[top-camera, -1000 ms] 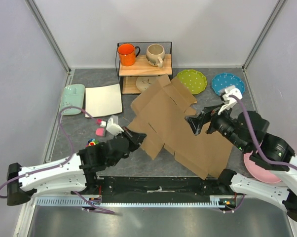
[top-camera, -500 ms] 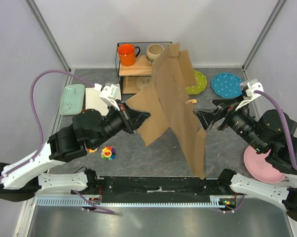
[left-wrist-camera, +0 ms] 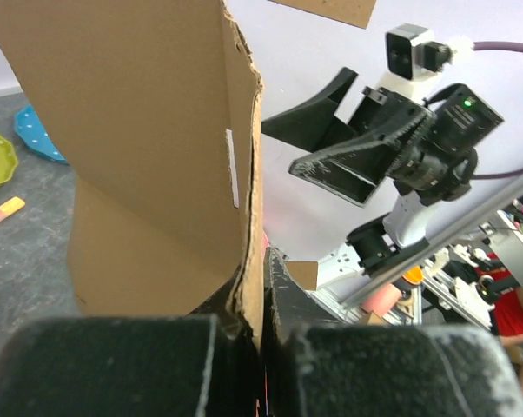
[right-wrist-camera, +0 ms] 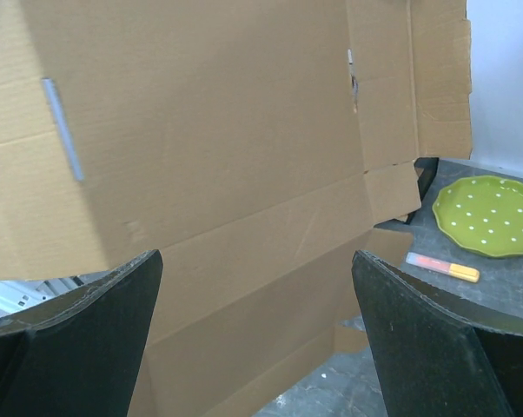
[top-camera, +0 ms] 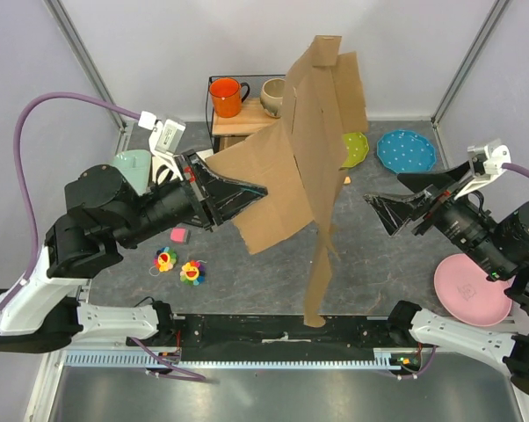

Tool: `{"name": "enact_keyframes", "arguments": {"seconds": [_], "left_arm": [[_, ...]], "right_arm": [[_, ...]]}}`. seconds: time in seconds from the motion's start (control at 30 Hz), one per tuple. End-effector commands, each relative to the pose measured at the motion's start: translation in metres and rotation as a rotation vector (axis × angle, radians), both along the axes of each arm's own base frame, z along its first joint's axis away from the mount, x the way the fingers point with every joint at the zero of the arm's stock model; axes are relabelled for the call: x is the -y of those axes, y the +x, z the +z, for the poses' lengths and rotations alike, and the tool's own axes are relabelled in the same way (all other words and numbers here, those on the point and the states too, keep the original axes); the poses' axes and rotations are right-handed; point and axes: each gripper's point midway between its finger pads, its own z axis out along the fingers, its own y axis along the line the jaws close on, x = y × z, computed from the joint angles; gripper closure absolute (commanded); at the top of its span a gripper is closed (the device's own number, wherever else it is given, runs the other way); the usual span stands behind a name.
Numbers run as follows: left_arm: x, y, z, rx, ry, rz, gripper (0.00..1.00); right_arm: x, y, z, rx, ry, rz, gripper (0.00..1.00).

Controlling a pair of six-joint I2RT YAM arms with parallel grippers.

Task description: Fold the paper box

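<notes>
The paper box [top-camera: 310, 132] is a flat, unfolded sheet of brown cardboard with flaps and slots. It hangs in the air, nearly on edge, and its lower end reaches down toward the table's front. My left gripper [top-camera: 247, 195] is shut on the sheet's left edge; in the left wrist view the cardboard [left-wrist-camera: 148, 130] sits pinched between the black jaws of the left gripper [left-wrist-camera: 263, 265]. My right gripper [top-camera: 389, 211] stands open to the right of the sheet, apart from it. In the right wrist view the cardboard [right-wrist-camera: 218, 148] fills the space beyond the wide-open right gripper [right-wrist-camera: 254, 269].
A wire rack at the back holds an orange mug [top-camera: 227, 95] and a beige mug [top-camera: 273, 95]. A green plate [top-camera: 356, 148], a blue plate [top-camera: 405, 151] and a pink plate [top-camera: 468, 290] lie on the right. Flower toys [top-camera: 178, 265] and a mint dish [top-camera: 131, 167] are on the left.
The left arm has lifted the cardboard from flat on the table to nearly upright in the air. The right arm has drawn back to the right, still open.
</notes>
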Motion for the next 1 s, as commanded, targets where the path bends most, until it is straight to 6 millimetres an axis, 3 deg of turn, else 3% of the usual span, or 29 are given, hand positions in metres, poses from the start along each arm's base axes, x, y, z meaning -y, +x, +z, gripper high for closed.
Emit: {"name": "enact_keyframes", "arguments": {"seconds": [0.0, 0.13, 0.17, 0.23, 0.27, 0.33, 0.4, 0.5, 0.6, 0.73, 0.83, 0.97], "left_arm": [[0.0, -0.019, 0.017, 0.053, -0.036, -0.103, 0.98], [0.002, -0.003, -0.019, 0.006, 0.023, -0.056, 0.98], [0.005, 0.006, -0.043, -0.034, 0.058, -0.069, 0.98], [0.007, 0.017, -0.06, -0.077, 0.053, -0.079, 0.98], [0.009, 0.028, -0.087, -0.143, 0.078, -0.103, 0.98], [0.011, 0.042, -0.106, -0.182, 0.074, -0.123, 0.98], [0.011, 0.063, -0.143, -0.263, 0.113, -0.139, 0.98], [0.01, 0.092, -0.181, -0.318, 0.175, -0.128, 0.98], [0.007, 0.112, -0.205, -0.338, 0.233, -0.138, 0.98], [0.009, 0.149, -0.264, -0.453, 0.396, -0.114, 0.98], [0.005, 0.171, -0.298, -0.499, 0.522, -0.072, 0.98], [-0.017, 0.193, -0.339, -0.526, 0.697, 0.039, 0.98]], "right_arm": [[0.016, 0.006, -0.002, 0.003, -0.015, -0.081, 0.02], [0.016, 0.011, -0.013, -0.013, -0.025, -0.109, 0.02], [0.017, 0.01, -0.014, -0.013, -0.024, -0.107, 0.02], [0.016, 0.011, -0.015, -0.01, -0.028, -0.106, 0.02], [0.016, 0.011, -0.016, -0.012, -0.033, -0.107, 0.02], [0.016, 0.012, -0.018, -0.011, -0.042, -0.109, 0.02], [0.017, 0.012, -0.02, -0.011, -0.047, -0.115, 0.02], [0.019, 0.014, -0.027, -0.017, -0.057, -0.127, 0.02], [0.021, 0.015, -0.033, -0.021, -0.068, -0.139, 0.02], [0.02, 0.017, -0.046, -0.036, -0.086, -0.147, 0.02], [0.02, 0.02, -0.058, -0.051, -0.099, -0.162, 0.02], [0.018, 0.022, -0.078, -0.079, -0.108, -0.168, 0.02]]}}
